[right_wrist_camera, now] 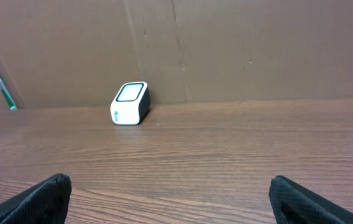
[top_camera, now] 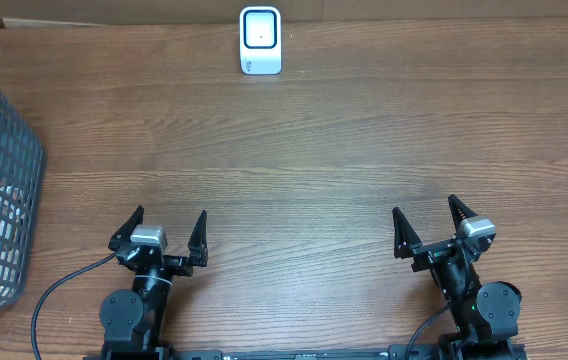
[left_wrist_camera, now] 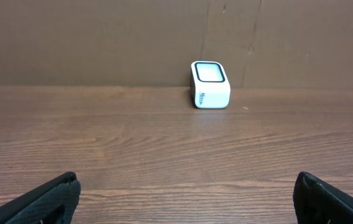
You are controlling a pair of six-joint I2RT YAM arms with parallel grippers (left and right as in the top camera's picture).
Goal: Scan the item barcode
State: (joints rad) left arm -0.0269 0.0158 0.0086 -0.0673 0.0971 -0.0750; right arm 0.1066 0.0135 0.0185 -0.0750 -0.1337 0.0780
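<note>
Nothing is scanned yet: both sets of jaws gape wide and empty over the tabletop [top_camera: 294, 150], well apart from scanner [top_camera: 260, 40] and basket [top_camera: 9, 150]; no item picked.

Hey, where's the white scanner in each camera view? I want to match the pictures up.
Overhead: scanner at top centre, by the far edge of the table.
Left wrist: scanner in the upper middle, just right of centre.
Right wrist: scanner in the upper part, left of centre.
Shared landmark: the table's far edge, where the scanner stands in all three.
</note>
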